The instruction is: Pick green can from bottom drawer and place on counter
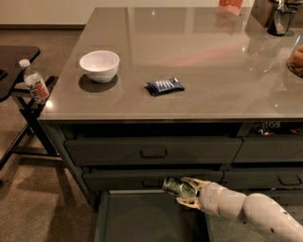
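Hard to make out much of the green can (173,185): showing only a silver end and a short green stretch, with the rest covered by the pale fingers (191,181) of the pincer (183,191). Clenched around that can, low in the middle of the view, just in front of the second drawer face (123,180). Held on its side, silver end pointing left, above the open bottom drawer (142,220) and apart from its dark floor.

Cannot tell how far the bottom drawer reaches forward: cut off by the lower edge, and hidden on the right behind the white arm (251,212), itself cut off at the lower right corner. Also cut off: an orange thing (229,5) and a dark vessel (280,19) at the top, something orange-brown (297,59) at the right edge, and a black side table (14,56) at the left.

Up on the surface (213,52), directly over the drawers: a white bowl (99,65) near the left front corner, and a dark blue packet (164,86) near the front edge, well apart from the bowl. Wide bare room to the right of the packet. Off the surface, beside its left corner, a clear bottle (36,85) with an orange label.
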`<act>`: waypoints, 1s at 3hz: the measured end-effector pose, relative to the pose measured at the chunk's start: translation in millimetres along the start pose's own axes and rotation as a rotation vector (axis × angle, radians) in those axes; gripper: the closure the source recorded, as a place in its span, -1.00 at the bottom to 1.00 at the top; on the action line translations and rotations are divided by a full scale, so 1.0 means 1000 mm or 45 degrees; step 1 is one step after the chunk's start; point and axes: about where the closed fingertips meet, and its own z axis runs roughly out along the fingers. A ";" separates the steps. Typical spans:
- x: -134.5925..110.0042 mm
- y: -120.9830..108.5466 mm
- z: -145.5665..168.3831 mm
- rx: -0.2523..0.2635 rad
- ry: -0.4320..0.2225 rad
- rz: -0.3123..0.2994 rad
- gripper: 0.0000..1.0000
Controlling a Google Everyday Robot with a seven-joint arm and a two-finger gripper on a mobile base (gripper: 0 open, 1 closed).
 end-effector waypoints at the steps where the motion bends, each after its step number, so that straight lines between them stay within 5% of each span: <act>1: 0.000 0.000 0.000 0.000 0.000 0.000 1.00; 3: -0.042 -0.034 -0.065 0.085 -0.049 -0.115 1.00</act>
